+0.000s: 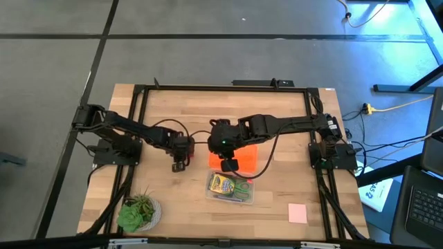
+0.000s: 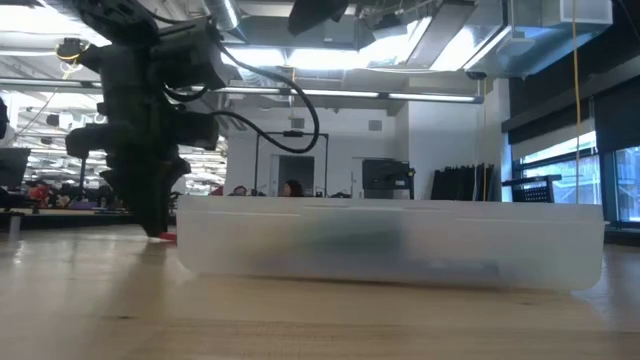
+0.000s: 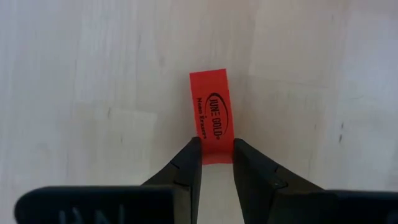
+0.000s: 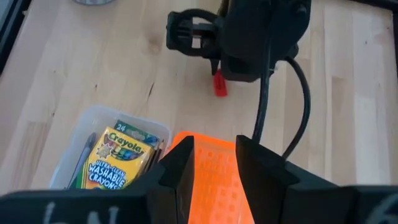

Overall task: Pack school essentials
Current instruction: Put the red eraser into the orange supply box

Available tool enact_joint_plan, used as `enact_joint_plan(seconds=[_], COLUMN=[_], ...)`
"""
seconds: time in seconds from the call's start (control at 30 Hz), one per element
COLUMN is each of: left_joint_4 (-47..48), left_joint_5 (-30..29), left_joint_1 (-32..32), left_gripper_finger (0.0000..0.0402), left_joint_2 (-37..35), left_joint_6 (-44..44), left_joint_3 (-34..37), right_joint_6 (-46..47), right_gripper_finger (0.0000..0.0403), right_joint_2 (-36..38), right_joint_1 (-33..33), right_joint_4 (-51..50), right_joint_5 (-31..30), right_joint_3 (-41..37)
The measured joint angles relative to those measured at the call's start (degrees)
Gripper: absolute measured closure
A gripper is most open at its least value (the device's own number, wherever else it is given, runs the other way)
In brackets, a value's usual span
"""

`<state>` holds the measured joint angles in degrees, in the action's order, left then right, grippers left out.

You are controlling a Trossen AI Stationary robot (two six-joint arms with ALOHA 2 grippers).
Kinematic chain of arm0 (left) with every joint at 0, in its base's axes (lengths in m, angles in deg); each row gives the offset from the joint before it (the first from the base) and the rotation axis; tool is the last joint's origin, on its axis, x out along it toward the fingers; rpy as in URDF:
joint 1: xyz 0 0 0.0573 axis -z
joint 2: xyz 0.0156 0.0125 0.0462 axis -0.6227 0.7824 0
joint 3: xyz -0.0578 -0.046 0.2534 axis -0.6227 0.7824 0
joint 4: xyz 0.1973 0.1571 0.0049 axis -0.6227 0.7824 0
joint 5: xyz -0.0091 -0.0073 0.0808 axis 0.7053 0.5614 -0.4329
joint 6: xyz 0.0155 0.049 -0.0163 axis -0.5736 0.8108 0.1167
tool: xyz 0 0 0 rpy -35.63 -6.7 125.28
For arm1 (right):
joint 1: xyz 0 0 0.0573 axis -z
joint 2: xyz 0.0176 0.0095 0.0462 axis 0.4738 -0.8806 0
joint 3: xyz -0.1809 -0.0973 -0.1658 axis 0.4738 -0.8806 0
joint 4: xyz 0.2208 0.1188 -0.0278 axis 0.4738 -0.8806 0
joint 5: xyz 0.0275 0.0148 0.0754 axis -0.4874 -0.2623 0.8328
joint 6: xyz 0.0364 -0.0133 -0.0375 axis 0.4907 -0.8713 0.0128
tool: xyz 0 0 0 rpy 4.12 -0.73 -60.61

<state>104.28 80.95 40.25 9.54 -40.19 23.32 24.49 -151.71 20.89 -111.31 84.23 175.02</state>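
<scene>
My left gripper [image 1: 180, 163] is left of the table's middle, pointing steeply down, shut on a small red eraser [image 3: 211, 112]. My right gripper [image 1: 229, 164] hangs over the middle of the table, part open and empty, above an orange lid [image 1: 243, 156]. In front of it stands a clear plastic case [image 1: 230, 189] on its flat bottom. Inside the case lie a yellow-green crayon box [image 4: 117, 157] and green-handled scissors [image 1: 242, 187]. A pink note pad [image 1: 297, 213] lies flat near the front right corner. My left gripper pinches the eraser's near end [image 3: 216, 155] between its two fingertips [image 3: 190, 160], coming from above. The eraser sticks out below the fingers, lengthwise in line with them. I cannot tell whether its lower end [image 2: 167, 238] touches the table. My right gripper has nothing between its two fingers [image 4: 179, 167], slanting down from the table's right. The lid lies flat on the table beside the case's far side.
A small green potted plant [image 1: 138, 211] stands at the front left corner. A black frame [image 1: 221, 87] runs along the far, left and right edges of the table. Bare wood lies between the left gripper and the case, and right of the case.
</scene>
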Motion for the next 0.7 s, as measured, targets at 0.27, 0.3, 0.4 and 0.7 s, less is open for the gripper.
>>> enact_joint_plan(seconds=[0.27, 0.3, 0.4, 0.7], left_joint_4=[0.1, 0.1, 0.1, 0.0], left_joint_5=[-0.5, -0.5, -0.7, -0.8], left_joint_1=[-0.1, -0.1, -0.1, -0.2], left_gripper_finger=[0.0333, 0.0333, 0.0333, 0.0332], left_joint_2=[-0.1, -0.1, -0.1, -0.1], left_joint_6=[-0.2, -0.2, -0.2, -0.2], left_joint_3=[0.0, 0.0, -0.1, -0.1], right_joint_6=[0.0, 0.0, 0.0, 0.0], right_gripper_finger=[0.0283, 0.0283, 0.0283, 0.0283], right_joint_2=[0.0, 0.0, 0.0, 0.0], right_joint_1=[0.0, 0.0, 0.0, 0.0], right_joint_4=[1.3, 1.3, 1.3, 1.3], right_joint_5=[0.0, 0.0, 0.0, 0.0], right_joint_3=[0.0, 0.0, 0.0, 0.0])
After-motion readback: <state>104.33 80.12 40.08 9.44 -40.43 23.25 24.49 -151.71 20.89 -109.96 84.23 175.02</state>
